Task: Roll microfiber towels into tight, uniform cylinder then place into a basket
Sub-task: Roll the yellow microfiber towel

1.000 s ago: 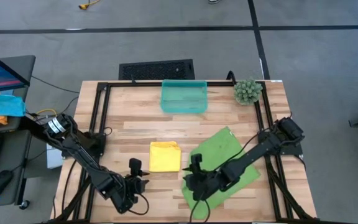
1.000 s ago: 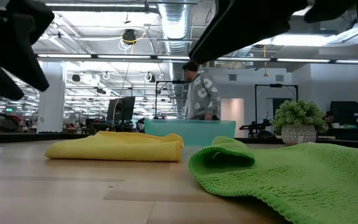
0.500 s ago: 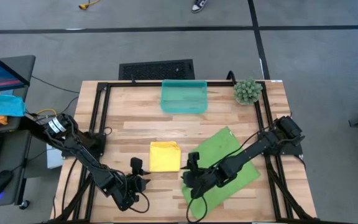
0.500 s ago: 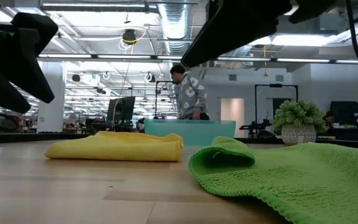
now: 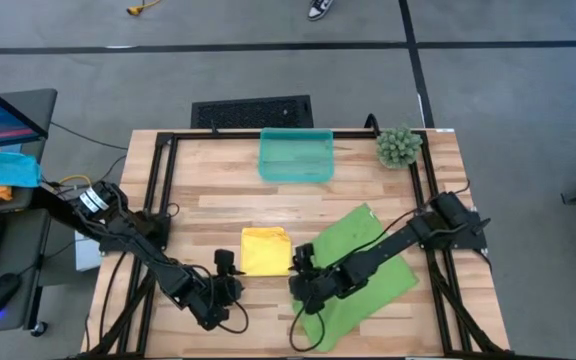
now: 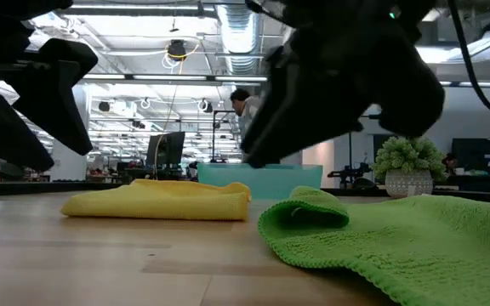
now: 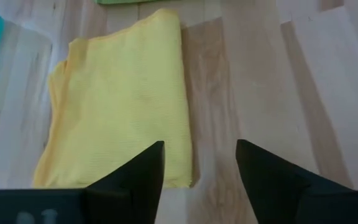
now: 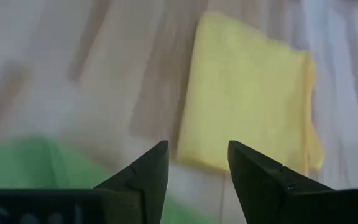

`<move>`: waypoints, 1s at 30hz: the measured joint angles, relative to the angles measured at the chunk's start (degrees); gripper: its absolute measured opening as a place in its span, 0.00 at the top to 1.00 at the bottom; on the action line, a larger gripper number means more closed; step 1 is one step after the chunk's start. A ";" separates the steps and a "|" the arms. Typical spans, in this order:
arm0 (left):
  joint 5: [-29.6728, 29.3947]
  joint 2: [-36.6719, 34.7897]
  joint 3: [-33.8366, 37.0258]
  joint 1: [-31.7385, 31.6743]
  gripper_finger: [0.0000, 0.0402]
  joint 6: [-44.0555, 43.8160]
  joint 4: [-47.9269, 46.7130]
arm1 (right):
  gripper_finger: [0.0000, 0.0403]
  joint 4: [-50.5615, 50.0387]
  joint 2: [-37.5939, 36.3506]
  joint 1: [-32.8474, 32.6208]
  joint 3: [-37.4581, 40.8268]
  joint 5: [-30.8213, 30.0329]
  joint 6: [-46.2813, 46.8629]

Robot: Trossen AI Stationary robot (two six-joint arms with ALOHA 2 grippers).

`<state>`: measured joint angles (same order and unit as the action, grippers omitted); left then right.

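Note:
The yellow towel (image 5: 266, 250) lies folded flat on the wooden table (image 5: 208, 180), left of the larger lime green towel (image 5: 368, 240), which lies spread out with its near-left corner (image 6: 306, 207) curled over. The teal basket (image 5: 296, 155) stands at the far edge and holds nothing that I can see. My left gripper (image 5: 226, 268) is open just near-left of the yellow towel (image 7: 120, 106). My right gripper (image 5: 301, 262) is open above the green towel's left edge (image 8: 17, 168), just right of the yellow towel (image 8: 247, 93). Neither touches cloth.
A small potted plant (image 5: 398, 146) stands at the far right corner. A black vented panel (image 5: 253, 111) lies on the floor beyond the table. A black frame rail (image 5: 158, 190) runs round the table. A person (image 6: 249, 106) stands far off in the room.
My right gripper has gone toward the table's left edge and down, closer to the yellow towel. My left gripper has gone a little toward the right and far edges, also toward the yellow towel. Both towels lie as before.

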<state>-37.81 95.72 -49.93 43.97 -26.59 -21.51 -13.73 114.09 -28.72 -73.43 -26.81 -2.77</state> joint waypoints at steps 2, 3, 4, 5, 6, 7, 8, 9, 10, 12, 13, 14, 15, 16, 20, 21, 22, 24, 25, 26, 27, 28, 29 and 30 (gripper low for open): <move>0.51 0.00 0.00 -0.39 0.48 0.00 0.31 | 0.54 3.52 1.34 0.68 -0.77 2.22 -0.21; 0.55 0.00 0.00 -0.62 0.46 0.09 0.51 | 0.54 3.73 1.61 0.93 -0.75 2.93 -0.23; 0.55 0.00 0.00 -0.85 0.45 0.45 0.67 | 0.54 2.13 1.57 0.96 -0.22 3.01 -0.30; 0.55 0.00 0.00 -1.18 0.44 0.69 0.63 | 0.55 2.51 1.84 1.03 -0.03 3.33 -0.31; 0.55 0.00 0.00 -1.35 0.44 0.98 0.61 | 0.55 4.48 2.38 1.39 -0.34 4.12 -0.28; 0.55 0.00 0.00 -1.71 0.44 1.56 0.46 | 0.55 5.51 2.76 1.65 -0.64 4.41 -0.28; 0.55 0.00 0.00 -1.99 0.44 1.98 0.51 | 0.55 5.28 2.96 1.87 -0.61 4.37 -0.28; 0.63 0.00 0.00 -2.31 0.44 2.08 0.51 | 0.55 4.95 3.29 2.01 -0.44 4.35 -0.28; 1.17 0.00 0.00 -2.60 0.44 2.08 0.49 | 0.55 4.77 3.57 2.17 -0.37 4.45 -0.28; 1.96 0.00 0.00 -3.00 0.44 2.10 0.47 | 0.55 4.39 3.56 2.55 -0.35 4.48 -0.28; 2.02 0.00 0.00 -3.09 0.44 2.12 0.45 | 0.55 4.38 3.42 2.74 -0.42 4.48 -0.28; 2.11 0.00 0.00 -3.24 0.44 2.13 0.35 | 0.55 4.27 3.39 2.90 -0.44 4.48 -0.13; 2.43 0.00 0.03 -3.42 0.44 2.34 0.26 | 0.55 4.14 3.39 2.99 -0.42 4.48 0.20; 3.04 0.00 0.26 -3.58 0.44 2.77 0.67 | 0.56 4.15 3.41 3.06 -0.40 4.48 0.54; 3.52 0.00 2.00 -4.14 0.44 3.24 1.15 | 0.56 4.24 3.41 3.39 -0.42 5.03 0.80; 3.51 0.00 2.65 -4.29 0.44 3.09 1.78 | 0.56 4.12 3.41 3.57 -0.42 5.44 0.93; 3.53 0.00 3.21 -4.43 0.44 2.65 2.08 | 0.56 4.14 3.41 3.67 -0.42 5.81 1.26; 3.49 0.00 3.87 -4.65 0.44 1.79 2.09 | 0.56 4.17 3.41 3.77 -0.42 6.01 1.98; 3.43 0.00 4.18 -4.82 0.44 1.59 2.37 | 0.56 4.18 3.41 3.92 -0.42 6.00 2.20; 3.41 0.00 4.51 -4.99 0.44 1.53 2.79 | 0.56 4.25 3.41 4.10 -0.42 6.06 2.30; 3.41 0.00 4.87 -5.21 0.44 1.68 3.27 | 0.56 4.40 3.41 4.13 -0.42 6.16 2.32; 3.35 0.00 5.14 -5.38 0.44 2.01 3.70 | 0.56 4.34 3.41 4.15 -0.42 6.16 2.33; 3.24 0.00 5.45 -5.56 0.44 2.26 4.25 | 0.56 4.32 3.41 4.27 -0.40 6.16 2.33; 3.23 0.00 5.84 -5.77 0.44 2.59 5.04 | 0.56 4.49 3.83 4.44 -0.38 6.16 2.34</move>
<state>-34.58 95.72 -44.09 38.20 -24.00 -16.47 -9.24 117.91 -24.28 -73.81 -20.64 -0.43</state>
